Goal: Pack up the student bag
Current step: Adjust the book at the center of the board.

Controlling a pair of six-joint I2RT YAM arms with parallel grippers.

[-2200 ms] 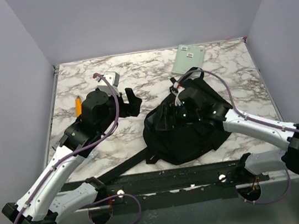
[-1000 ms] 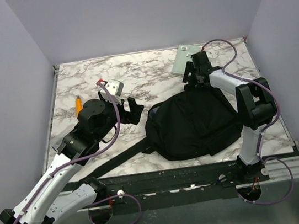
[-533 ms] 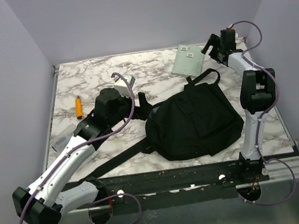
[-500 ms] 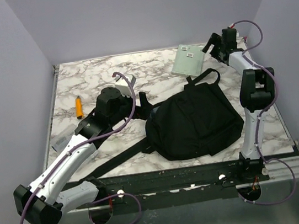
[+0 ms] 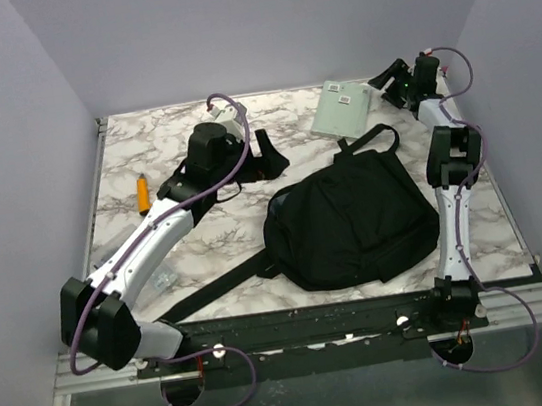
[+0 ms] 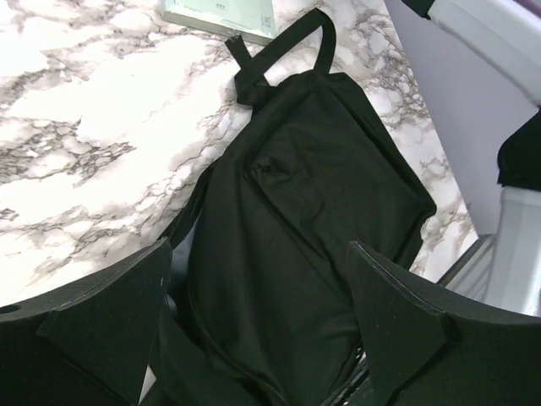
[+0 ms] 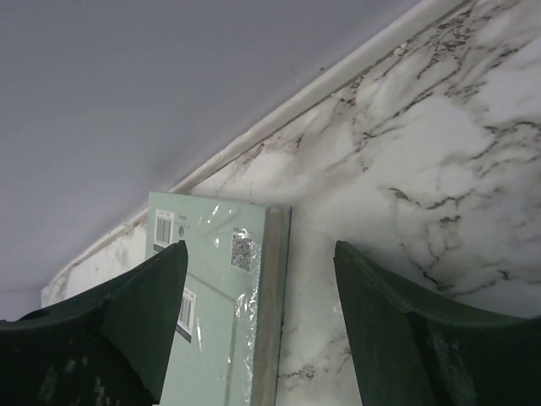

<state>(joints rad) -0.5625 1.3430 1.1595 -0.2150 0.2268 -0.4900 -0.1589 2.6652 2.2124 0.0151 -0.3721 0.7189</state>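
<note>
overhead, a large soft black fabric student bag (image 5: 349, 217) lying flat on the white, grey-veined marble-look table top (image 5: 169, 126), at about 4 o'clock from the table's middle and inside its edges. looped black top handle (image 6: 287, 40) at the bag's 12 o'clock end, pointing toward a thin pale green plastic-wrapped book (image 5: 342, 109) with white barcode labels; handle and book near each other but apart. one long flat black strap (image 5: 212, 287) trailing from the bag's 8 o'clock side toward the near edge. small orange marker (image 5: 141, 192) well away at 9 o'clock, close to the table's left edge.

left gripper (image 6: 258, 252) out over the marble at about 10 o'clock from the bag, spread wide, nothing between its black fingers (image 6: 93, 317). in its wrist view, looking down onto the bag's dark top panel, with the handle and a book corner at 12 o'clock. not touching the bag, as far as can be seen.

right gripper (image 7: 259, 247) out at the table's far corner at 1 o'clock, on the book's 2 o'clock side, likewise spread apart and holding nothing. in its wrist view, the book's labelled corner framed between the two fingers, with marble and the pale back wall (image 7: 127, 85) beyond. contact with the book: cannot be told.
</note>
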